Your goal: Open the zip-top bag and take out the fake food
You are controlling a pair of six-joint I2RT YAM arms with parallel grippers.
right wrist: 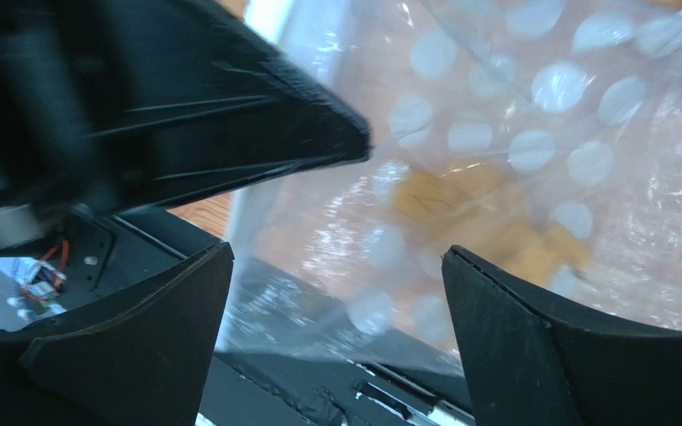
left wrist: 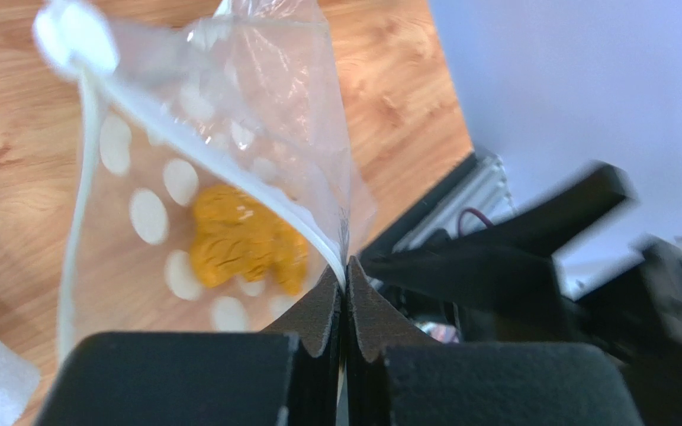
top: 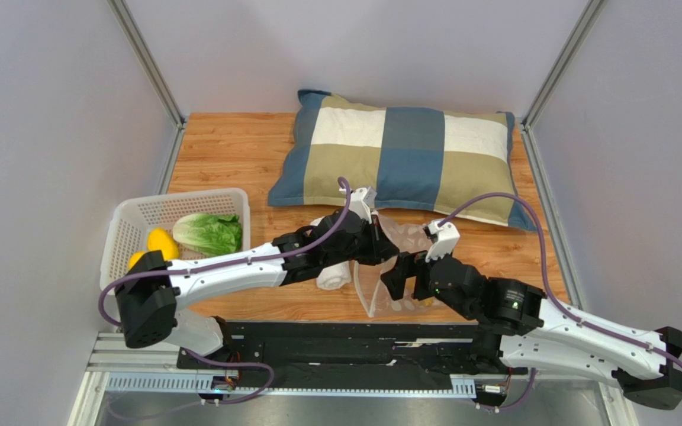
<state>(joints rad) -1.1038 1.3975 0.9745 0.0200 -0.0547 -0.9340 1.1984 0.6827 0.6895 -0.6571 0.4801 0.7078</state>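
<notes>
The zip-top bag (top: 373, 286), clear with pale dots, is held up off the table at the centre. My left gripper (top: 387, 251) is shut on its zip edge; in the left wrist view the fingertips (left wrist: 346, 275) pinch the white rim of the bag (left wrist: 229, 151). An orange-yellow lumpy piece (left wrist: 242, 240) lies inside the bag. My right gripper (top: 395, 273) is open just right of the bag; in the right wrist view the bag (right wrist: 513, 177) hangs in front of its spread, empty jaws (right wrist: 336, 293). The green cabbage (top: 208, 233) and two yellow lemons (top: 162, 242) lie in the white basket (top: 180, 197).
A rolled white towel (top: 334, 275) lies under my left arm, beside the bag. A checked pillow (top: 402, 155) fills the back of the table. The basket stands at the left edge. Black rails (top: 336, 342) run along the near edge.
</notes>
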